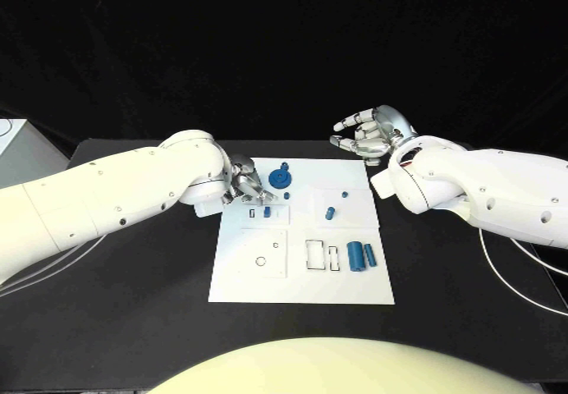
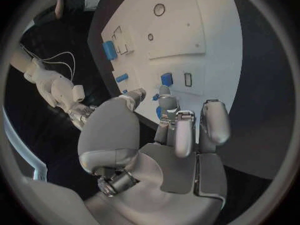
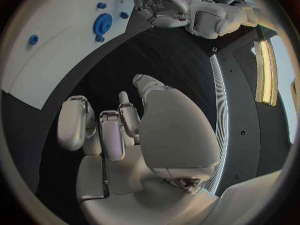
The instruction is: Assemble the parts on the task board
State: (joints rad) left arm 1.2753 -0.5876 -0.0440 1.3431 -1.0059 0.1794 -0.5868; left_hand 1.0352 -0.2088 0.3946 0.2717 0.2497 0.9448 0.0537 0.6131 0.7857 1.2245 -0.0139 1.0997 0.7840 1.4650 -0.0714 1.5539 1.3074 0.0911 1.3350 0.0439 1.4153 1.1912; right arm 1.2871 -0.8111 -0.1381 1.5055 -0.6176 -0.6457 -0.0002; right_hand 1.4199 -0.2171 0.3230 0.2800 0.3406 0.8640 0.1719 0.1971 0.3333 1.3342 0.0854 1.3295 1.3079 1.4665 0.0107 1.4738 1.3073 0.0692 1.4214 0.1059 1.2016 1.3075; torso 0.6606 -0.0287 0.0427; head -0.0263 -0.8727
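The task board (image 1: 302, 279) lay mid-tabletop with most blue parts (image 1: 355, 255) loose on it, so assembly looked barely begun. The left hand (image 1: 249, 185) hovered over one, seemingly holding nothing; the right hand (image 1: 372, 134) waited open beyond the board.

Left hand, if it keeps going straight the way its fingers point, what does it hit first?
Probably the small blue part standing on the white board, just ahead of the left hand; depth is uncertain.

Matt white task board (image 1: 243, 283), blue plastic parts (image 1: 354, 254)
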